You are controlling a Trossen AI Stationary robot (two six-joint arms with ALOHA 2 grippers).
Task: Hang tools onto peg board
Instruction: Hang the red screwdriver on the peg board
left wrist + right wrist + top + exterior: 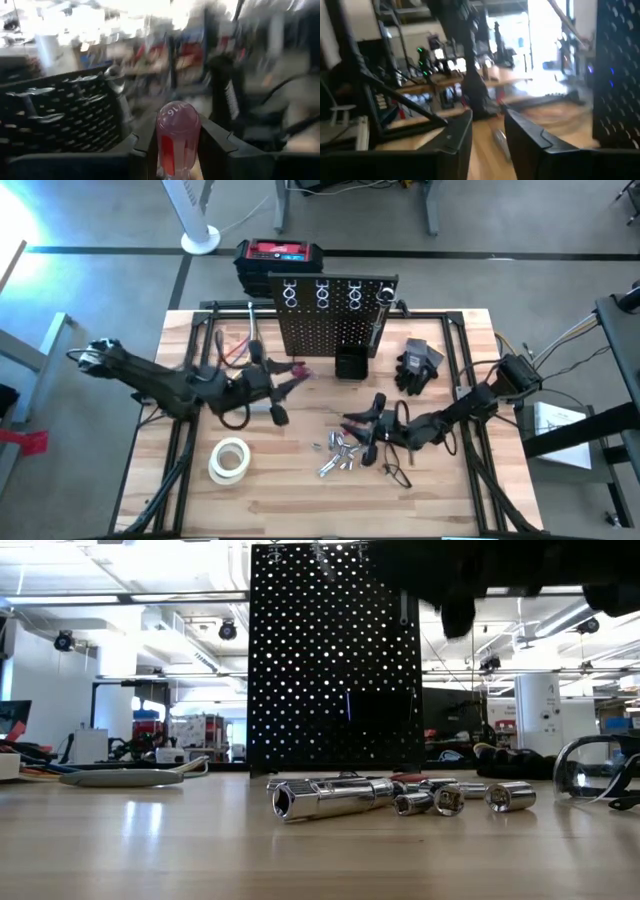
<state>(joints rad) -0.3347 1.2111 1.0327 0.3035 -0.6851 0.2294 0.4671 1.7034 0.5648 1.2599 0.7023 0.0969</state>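
In front of the peg board [328, 315], just left of its small black bin [348, 364], the left gripper [293, 377] has its jaws clamped on a red-handled tool [176, 137], clear handle end marked "16" poking out between the fingers. Main risk, imo: grip sits on a smooth rounded handle, so the tool could pivot or slip as the arm swings toward the ring hooks [322, 292] up top; a tilted shaft would miss the ring and knock the board. The wrist view is smeared w/ motion, so a fast approach adds to that. Right gripper [358, 426] hangs low over the pile of sockets [338, 452], jaws apart w/ nothing between them; a stray sweep could scatter the sockets toward the table edge. Both arms are close at mid-table, so a clash is possible. Surface: pale wood-plank table [300, 500], also carrying the tape roll [230, 459], black gloves [419, 364] and loose coloured wires [236, 345] left of the board. A red-and-black box [279, 256] sits behind the board. Room: grey floor, white fan base [199, 240], benches & bright ceiling lights beyond.
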